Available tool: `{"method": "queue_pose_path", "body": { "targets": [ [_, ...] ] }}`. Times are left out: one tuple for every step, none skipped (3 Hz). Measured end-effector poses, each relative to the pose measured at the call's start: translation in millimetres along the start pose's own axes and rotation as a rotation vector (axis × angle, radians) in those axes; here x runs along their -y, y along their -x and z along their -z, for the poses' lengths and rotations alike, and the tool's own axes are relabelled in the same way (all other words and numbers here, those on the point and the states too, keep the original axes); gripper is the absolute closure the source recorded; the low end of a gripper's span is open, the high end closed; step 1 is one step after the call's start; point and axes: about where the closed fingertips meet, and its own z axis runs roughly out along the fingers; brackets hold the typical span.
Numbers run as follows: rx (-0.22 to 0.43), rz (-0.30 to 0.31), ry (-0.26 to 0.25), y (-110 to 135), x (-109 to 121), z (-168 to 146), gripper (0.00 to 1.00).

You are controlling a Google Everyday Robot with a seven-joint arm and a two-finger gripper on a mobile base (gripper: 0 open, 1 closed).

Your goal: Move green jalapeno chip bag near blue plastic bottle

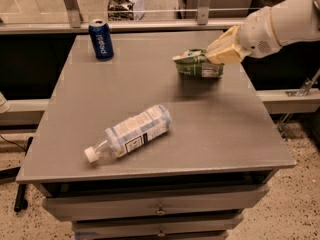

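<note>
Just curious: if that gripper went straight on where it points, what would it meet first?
The green jalapeno chip bag, which the gripper holds above the table, far right. Beyond it, leftward, probably only bare tabletop; depth is unclear.

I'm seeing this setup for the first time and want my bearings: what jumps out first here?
The white arm reaches in from the right, its gripper holding the green jalapeno chip bag over the far right part of the table. Next comes the blue plastic bottle, lying on its side near the front edge with its cap toward the front left. A dark blue can stands upright at the far left corner.
</note>
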Motion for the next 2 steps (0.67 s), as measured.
{"method": "queue_pose_path", "body": {
  "targets": [
    [0.013,0.007,0.081,-11,-46,14,1.00],
    [0.014,0.005,0.148,-29,-78,23,1.00]
  ]
}}
